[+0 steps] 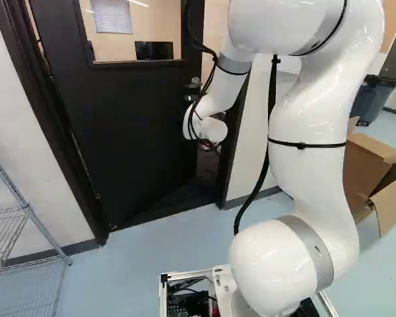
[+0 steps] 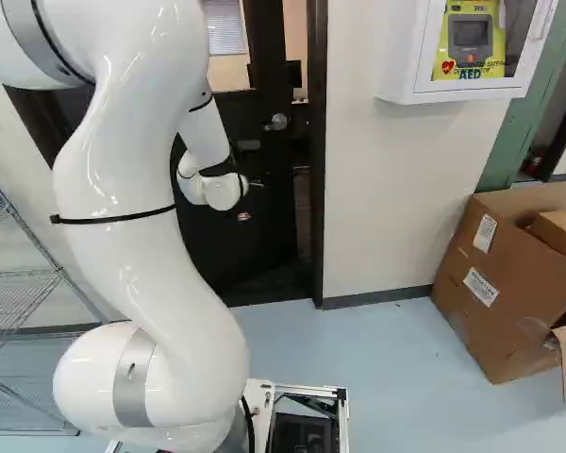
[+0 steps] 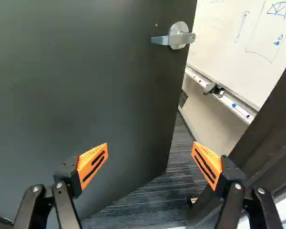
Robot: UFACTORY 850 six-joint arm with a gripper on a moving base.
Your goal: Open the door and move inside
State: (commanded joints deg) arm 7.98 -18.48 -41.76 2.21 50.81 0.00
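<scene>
End effector (image 2: 244, 214) gapes, ajar door (image 3: 86, 90) in the way, doorframe (image 3: 269, 124) seemingly near.

Probably office-type lab: whiteboard (image 3: 224, 43), wire shelving (image 1: 28, 211), defibrillator cabinet (image 2: 453, 96).

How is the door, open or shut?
The door is partly open: its edge stands away from the frame, with dark floor between them.

the door (image 2: 261, 241) stands ajar beyond the arm (image 2: 141, 255).
</scene>
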